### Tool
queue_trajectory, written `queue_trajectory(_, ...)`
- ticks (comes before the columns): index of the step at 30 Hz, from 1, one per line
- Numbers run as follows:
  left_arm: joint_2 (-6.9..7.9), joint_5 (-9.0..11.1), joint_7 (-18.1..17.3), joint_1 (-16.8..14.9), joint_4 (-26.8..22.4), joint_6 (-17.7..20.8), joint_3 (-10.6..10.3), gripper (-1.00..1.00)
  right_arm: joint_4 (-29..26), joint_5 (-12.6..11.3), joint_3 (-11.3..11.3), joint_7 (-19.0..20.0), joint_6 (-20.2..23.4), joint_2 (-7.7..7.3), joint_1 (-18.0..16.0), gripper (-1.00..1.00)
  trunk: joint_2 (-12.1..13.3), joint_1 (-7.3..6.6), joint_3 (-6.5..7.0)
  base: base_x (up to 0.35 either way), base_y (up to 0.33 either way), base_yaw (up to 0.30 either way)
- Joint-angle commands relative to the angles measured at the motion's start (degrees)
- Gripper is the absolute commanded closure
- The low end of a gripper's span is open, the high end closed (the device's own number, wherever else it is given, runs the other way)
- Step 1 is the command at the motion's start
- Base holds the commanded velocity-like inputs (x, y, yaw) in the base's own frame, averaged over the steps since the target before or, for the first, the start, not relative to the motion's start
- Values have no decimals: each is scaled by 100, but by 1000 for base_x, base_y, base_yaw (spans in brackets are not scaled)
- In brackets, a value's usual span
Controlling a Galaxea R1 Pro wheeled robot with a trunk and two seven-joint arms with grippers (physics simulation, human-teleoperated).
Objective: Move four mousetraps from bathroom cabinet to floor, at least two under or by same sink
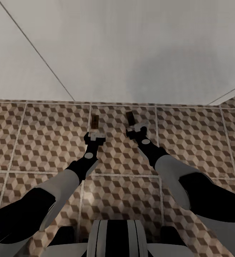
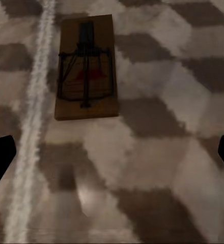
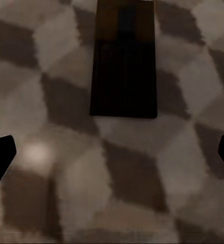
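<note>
Two mousetraps lie flat on the cube-patterned bathroom floor [image 1: 42, 142], both close to the foot of a broad white boxy surface [image 1: 131, 53] that looks like the sink. The left mousetrap [image 1: 94, 120] [image 2: 85, 66] rests beside a grout line, just beyond my left gripper [image 1: 95, 136] [image 2: 112, 152], which is open and empty. The right mousetrap [image 1: 130, 117] [image 3: 123, 61] is in shadow and looks dark. It lies just ahead of my right gripper [image 1: 137, 129] [image 3: 112, 152], also open and empty. The cabinet is out of view.
The white surface rises right behind the traps, with a diagonal seam [image 1: 35, 50] across it. Patterned tiles stretch out to both sides and back toward my base [image 1: 113, 239].
</note>
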Motion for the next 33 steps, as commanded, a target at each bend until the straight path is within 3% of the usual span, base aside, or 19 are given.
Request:
queue_trajectory(1,2,56,29,-5,6,-24,-50,-100,9,59,13,-42,-7,1,-4,-100,-1,-4,-2,-322,0,0)
queue_trajectory(33,-5,55,29,-5,-5,-28,-50,-100,11,59,13,-46,-109,1,-4,-100,-1,-4,-2,-335,0,0)
